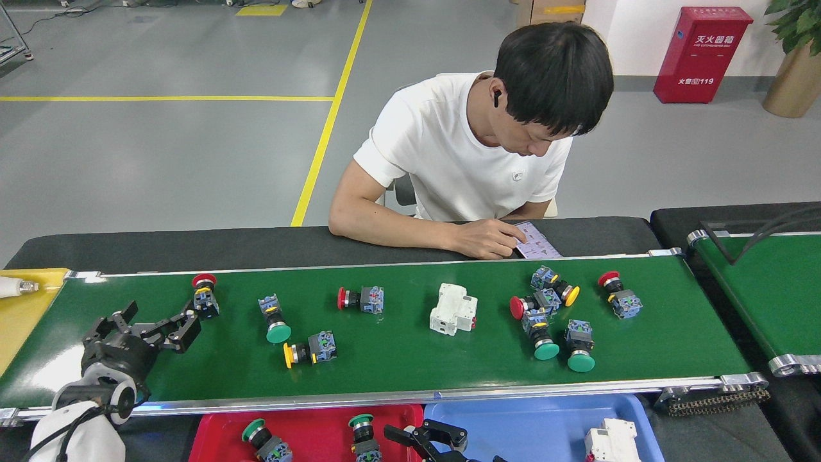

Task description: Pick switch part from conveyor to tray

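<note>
My left gripper (157,321) hangs over the glossy dark-green conveyor belt with silver edge rails (397,350) at about 9 o'clock, fingers spread wide, nothing between them. Its upper finger tip sits just beside a red-capped push-button switch part with a blue-black body (204,296), at the gripper's 1 o'clock; can't tell if they touch.

My right gripper (426,439) shows only at the bottom edge, 6 o'clock, over the seam between the red plastic tray (314,427) and the blue plastic tray (532,423). The black fingers look parted, but most of it is cut off, so I can't tell its state.

On the belt, going toward 3 o'clock: a green-capped switch (272,319), a yellow-capped switch, a red-capped switch lying on its side (359,299), a white blocky circuit breaker (454,309) near centre, then a tight cluster of switches (551,317) with red, yellow and green caps, and one more red-capped switch (619,294) apart from it.

Two green-capped switches (263,441) lie in the red tray; a white breaker (609,443) sits in the blue tray.

A person in a white T-shirt (462,147) sits at 12 o'clock behind the belt, hand (484,237) on a phone (537,240) on the black ledge. A second green belt (770,295) runs off at 3 o'clock; a yellow surface (25,308) is at 9 o'clock.
</note>
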`<state>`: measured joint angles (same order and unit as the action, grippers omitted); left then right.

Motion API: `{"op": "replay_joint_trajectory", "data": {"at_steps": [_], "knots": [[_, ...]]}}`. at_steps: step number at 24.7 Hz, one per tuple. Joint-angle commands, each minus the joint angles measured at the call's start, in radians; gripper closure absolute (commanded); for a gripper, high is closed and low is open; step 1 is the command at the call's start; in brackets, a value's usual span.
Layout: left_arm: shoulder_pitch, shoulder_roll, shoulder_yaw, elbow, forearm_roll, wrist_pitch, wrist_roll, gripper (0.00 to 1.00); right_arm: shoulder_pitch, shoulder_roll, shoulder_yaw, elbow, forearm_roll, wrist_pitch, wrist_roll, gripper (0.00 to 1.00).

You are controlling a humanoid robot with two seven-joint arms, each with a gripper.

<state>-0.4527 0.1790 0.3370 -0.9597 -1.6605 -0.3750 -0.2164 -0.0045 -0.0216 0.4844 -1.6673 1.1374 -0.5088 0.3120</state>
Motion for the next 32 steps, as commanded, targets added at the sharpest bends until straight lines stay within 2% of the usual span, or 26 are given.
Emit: {"op": "replay_joint_trajectory", "data": {"at_steps": [1,4,7,10,12,14,15,18,19,21,23,25,28,30,32], "knots": [[-0.034,0.01,-0.003,0.016,-0.001,0.011,0.006,0.0,-0.045,0.009,-0.063,-0.012,-0.001,0.138,-0.001,0.04],[-0.053,0.016,-0.003,0.052,-0.002,0.01,0.006,0.0,-0.089,0.002,-0.153,-0.012,0.027,0.328,-0.01,0.05],[-0.078,0.027,-0.004,0.116,-0.001,0.011,0.011,0.0,-0.074,-0.021,-0.254,-0.012,0.093,0.398,-0.099,0.05],[-0.118,0.037,-0.016,0.193,-0.002,0.014,0.035,0.0,0.017,-0.023,-0.314,-0.023,0.151,0.438,-0.269,0.05],[-0.139,0.062,-0.05,0.262,-0.001,0.039,0.071,0.06,0.115,-0.029,-0.336,-0.048,0.162,0.461,-0.364,0.04],[-0.161,0.086,-0.087,0.325,0.008,0.056,0.112,0.17,0.195,-0.051,-0.351,-0.078,0.162,0.461,-0.384,0.04],[-0.165,0.094,-0.093,0.348,0.01,0.053,0.13,0.31,0.222,-0.057,-0.351,-0.092,0.162,0.461,-0.386,0.04],[-0.17,0.109,-0.096,0.368,0.013,0.038,0.149,0.89,0.239,-0.051,-0.349,-0.095,0.16,0.461,-0.375,0.04],[-0.17,0.109,-0.095,0.366,0.015,0.025,0.149,0.96,0.233,-0.049,-0.349,-0.094,0.162,0.464,-0.372,0.04],[-0.17,0.108,-0.09,0.346,0.054,-0.012,0.149,0.97,0.212,-0.043,-0.346,-0.085,0.163,0.467,-0.329,0.04],[-0.155,0.109,-0.098,0.299,0.11,-0.027,0.149,0.97,0.178,-0.015,-0.339,-0.057,0.166,0.467,-0.252,0.04],[-0.101,0.1,-0.098,0.213,0.127,-0.048,0.147,0.97,0.133,0.04,-0.326,-0.028,0.174,0.469,-0.188,0.04],[0.042,0.089,-0.098,-0.013,0.134,-0.07,0.14,0.97,0.075,0.111,-0.32,0.035,0.24,0.472,-0.143,0.04],[0.184,0.057,-0.099,-0.215,0.134,-0.084,0.138,0.97,0.031,0.161,-0.314,0.095,0.282,0.51,-0.142,0.04],[0.309,0.008,-0.116,-0.39,0.13,-0.122,0.135,0.96,-0.02,0.173,-0.26,0.143,0.297,0.546,-0.136,0.04]]}}
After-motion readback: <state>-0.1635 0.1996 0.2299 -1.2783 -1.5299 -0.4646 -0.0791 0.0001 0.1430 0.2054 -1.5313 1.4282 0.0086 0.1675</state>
